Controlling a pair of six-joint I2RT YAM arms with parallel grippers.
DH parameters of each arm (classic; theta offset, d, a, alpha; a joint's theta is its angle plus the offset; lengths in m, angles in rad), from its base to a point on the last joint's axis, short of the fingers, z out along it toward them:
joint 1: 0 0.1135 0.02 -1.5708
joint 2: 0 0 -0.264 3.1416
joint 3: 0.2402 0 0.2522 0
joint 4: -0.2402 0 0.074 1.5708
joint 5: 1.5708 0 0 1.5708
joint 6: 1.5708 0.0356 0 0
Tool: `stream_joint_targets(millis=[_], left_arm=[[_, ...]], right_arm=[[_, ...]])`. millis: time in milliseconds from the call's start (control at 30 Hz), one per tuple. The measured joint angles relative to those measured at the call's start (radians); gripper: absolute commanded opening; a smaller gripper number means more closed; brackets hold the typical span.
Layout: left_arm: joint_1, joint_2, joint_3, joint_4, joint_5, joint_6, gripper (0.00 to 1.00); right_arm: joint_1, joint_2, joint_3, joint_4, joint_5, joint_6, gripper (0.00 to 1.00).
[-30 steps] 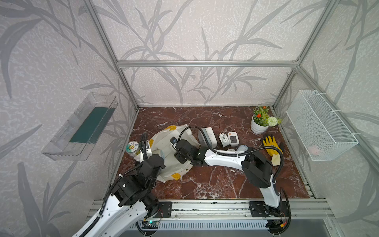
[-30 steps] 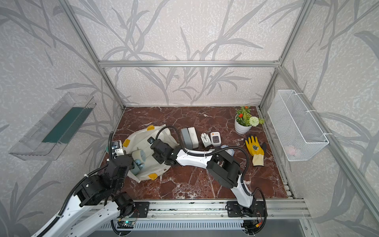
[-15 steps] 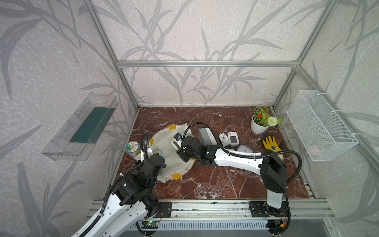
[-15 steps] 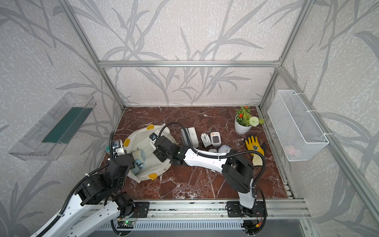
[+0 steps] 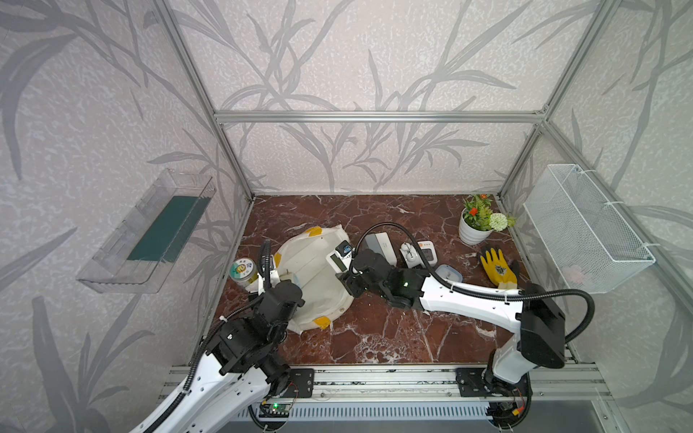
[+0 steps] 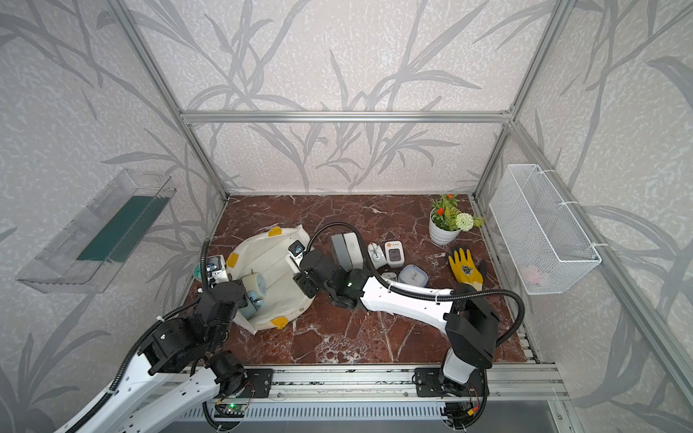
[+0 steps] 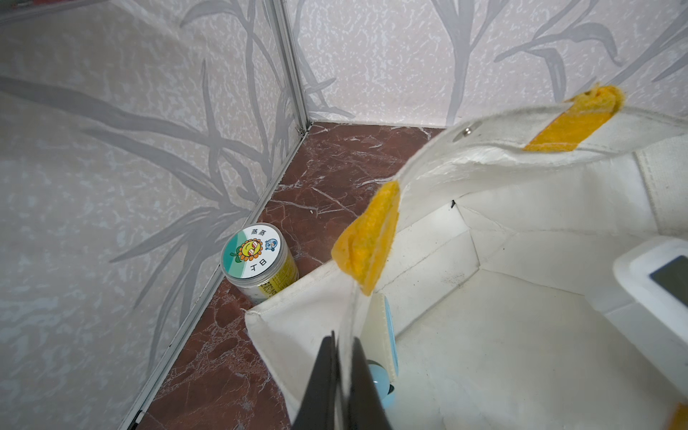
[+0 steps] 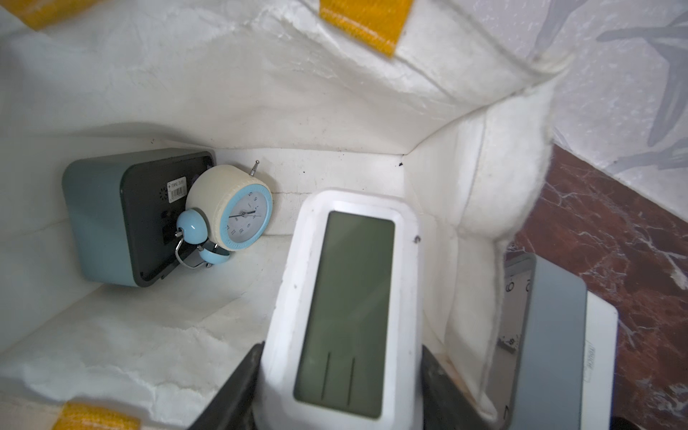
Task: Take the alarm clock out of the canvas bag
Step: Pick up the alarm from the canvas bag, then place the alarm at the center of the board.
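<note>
Wide open at the mouth of the canvas bag [image 8: 260,93], yet half filled there by the white digital clock [image 8: 353,298] clamped in the right tool [image 8: 338,379], with the left tool [image 7: 340,376] pinching one rim. Bare inside up to the round alarm clock [image 8: 231,201] and teal box [image 8: 96,223] at the far end. Hemmed outside by a jar [image 7: 253,257] near one wall and a grey box [image 8: 554,335] just beside the other.

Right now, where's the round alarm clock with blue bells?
The round alarm clock lies inside the canvas bag, deep at its bottom against a grey-blue square clock in the right wrist view; a top view shows it on the robot's left.
</note>
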Motion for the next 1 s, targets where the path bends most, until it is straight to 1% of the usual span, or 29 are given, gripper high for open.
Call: stream_joint_targets(millis=[300,600,767,1000], left_arm=[[0.0,0.016,0.0,0.015,0.0,0.0,0.0],[0.0,0.018,-0.002,0.021,0.0,0.0,0.0],[0.0,0.02,-0.006,0.03,0.0,0.0,0.0],[0.0,0.02,-0.007,0.032,0.0,0.0,0.0]], right_arm=[[0.0,-0.114,-0.089,0.009,0.048,0.003,0.28],[-0.003,-0.22,-0.194,0.008,0.149,0.002,0.29],[-0.02,-0.252,-0.233,0.0,0.192,0.014,0.29],[-0.058,-0.297,-0.286,-0.009,0.217,0.053,0.29]])
